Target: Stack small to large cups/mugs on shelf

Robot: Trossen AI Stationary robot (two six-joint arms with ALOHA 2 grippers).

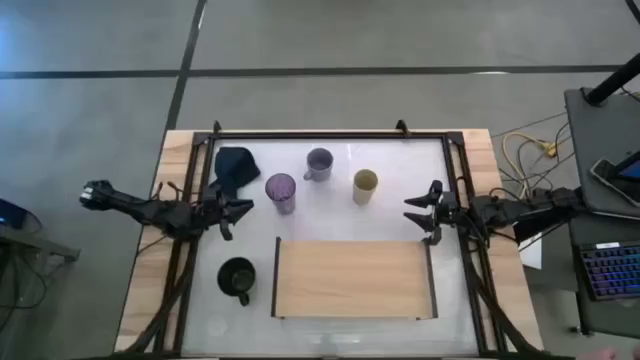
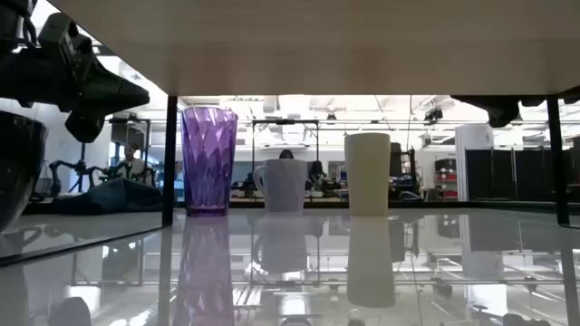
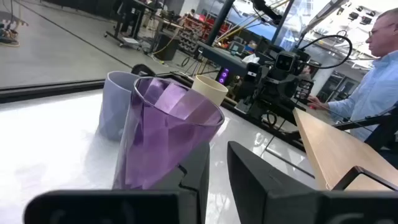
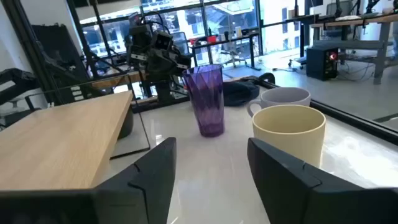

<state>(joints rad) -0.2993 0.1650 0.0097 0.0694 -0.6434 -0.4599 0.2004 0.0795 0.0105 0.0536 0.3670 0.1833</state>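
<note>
Currently, left gripper, fingers nearly closed, is approaching purple tumbler at frame centre; right gripper is waiting open; shelf is standing bare.

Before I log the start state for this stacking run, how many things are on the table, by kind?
Handleless cups: 2, purple tumbler and pale yellow cup.
Handled mugs: 2, grey-lavender mug and black mug.
Shelves: 1, wooden shelf, bare.
Cloths: 1, dark blue cloth.
Total: 6.

A robotics lab: an open hall with glass partitions, equipment-laden workbenches, a keyboard beside the surface, loose cables.
</note>
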